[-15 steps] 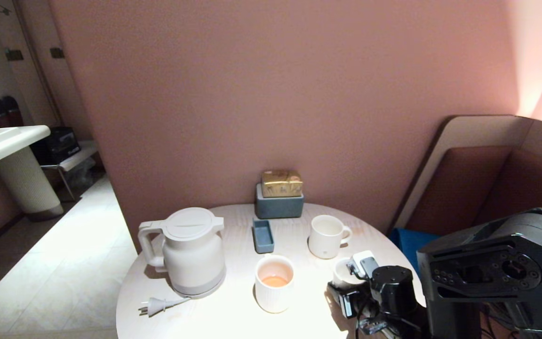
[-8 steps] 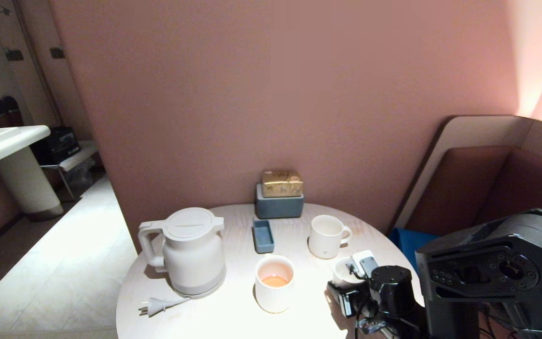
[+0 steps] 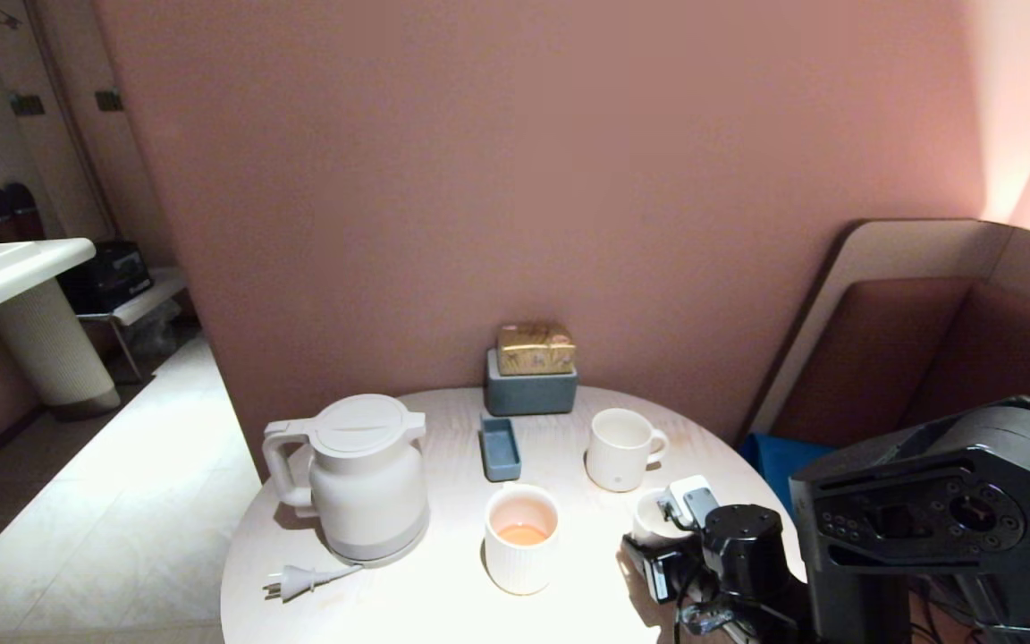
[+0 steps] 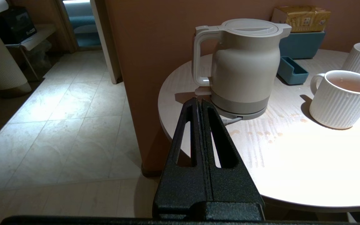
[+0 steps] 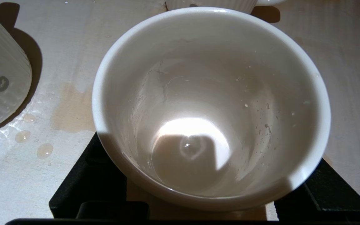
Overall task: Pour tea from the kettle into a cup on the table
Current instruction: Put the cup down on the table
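Cup stays clasped by right end effector, nothing shifted.

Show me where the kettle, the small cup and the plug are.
kettle (image 3: 363, 487): head view, on its white body.
cup (image 5: 198, 93): right wrist view, on its inner wall.
plug (image 3: 296, 583): head view, on the plug's body.

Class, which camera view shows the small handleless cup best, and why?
The right wrist view: the cup fills it, inside visible, nearly empty, a dark finger either side. The head view shows only its rim behind the right hand. The left wrist view misses it.
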Controlling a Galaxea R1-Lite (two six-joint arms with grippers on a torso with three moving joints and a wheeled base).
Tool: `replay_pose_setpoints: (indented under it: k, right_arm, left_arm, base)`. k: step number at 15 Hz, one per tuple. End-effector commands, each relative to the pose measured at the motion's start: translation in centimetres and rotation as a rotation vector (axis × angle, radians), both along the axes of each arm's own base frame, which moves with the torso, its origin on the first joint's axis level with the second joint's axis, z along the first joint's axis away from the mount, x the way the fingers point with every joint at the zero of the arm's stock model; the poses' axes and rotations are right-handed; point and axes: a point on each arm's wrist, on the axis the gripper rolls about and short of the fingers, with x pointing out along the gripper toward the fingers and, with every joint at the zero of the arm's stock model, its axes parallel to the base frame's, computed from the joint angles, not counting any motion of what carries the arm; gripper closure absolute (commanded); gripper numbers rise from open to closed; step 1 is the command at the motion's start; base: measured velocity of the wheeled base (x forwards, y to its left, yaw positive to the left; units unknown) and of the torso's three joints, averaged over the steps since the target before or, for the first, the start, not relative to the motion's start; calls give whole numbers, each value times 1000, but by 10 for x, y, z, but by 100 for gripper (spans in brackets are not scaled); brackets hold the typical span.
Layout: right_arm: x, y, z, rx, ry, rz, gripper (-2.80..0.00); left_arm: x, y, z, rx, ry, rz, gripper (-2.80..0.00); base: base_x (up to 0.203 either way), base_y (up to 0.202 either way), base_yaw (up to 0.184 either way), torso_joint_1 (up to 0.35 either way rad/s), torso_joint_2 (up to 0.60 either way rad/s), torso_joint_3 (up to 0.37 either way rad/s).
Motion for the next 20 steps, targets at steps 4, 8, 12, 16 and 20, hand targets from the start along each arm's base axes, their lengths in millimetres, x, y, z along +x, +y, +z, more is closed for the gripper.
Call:
replay_pose_setpoints:
  k: [4, 8, 12, 16, 20]
  right_arm:
    - [5, 3, 4, 65, -44, -23, 0]
    - [4, 3, 4, 53, -45, -31, -280]
    - [4, 3, 0, 22, -48, -49, -280]
    - [0, 0, 4, 29, -41, -47, -280]
    - [-26, -12, 32, 71, -20, -5, -280]
  left_arm:
    - [0, 0, 0, 0, 0, 0, 0]
    - [0, 0, 0, -1, 0, 0, 0]
    - [0, 0, 0, 0, 0, 0, 0]
    - [0, 0, 0, 0, 0, 0, 0]
    - [0, 0, 0, 0, 0, 0, 0]
  base:
    - [0, 0, 0, 0, 0, 0]
    - [0, 0, 0, 0, 0, 0]
    - [0, 0, 0, 0, 0, 0]
    - [0, 0, 0, 0, 0, 0]
    - [0, 0, 0, 0, 0, 0]
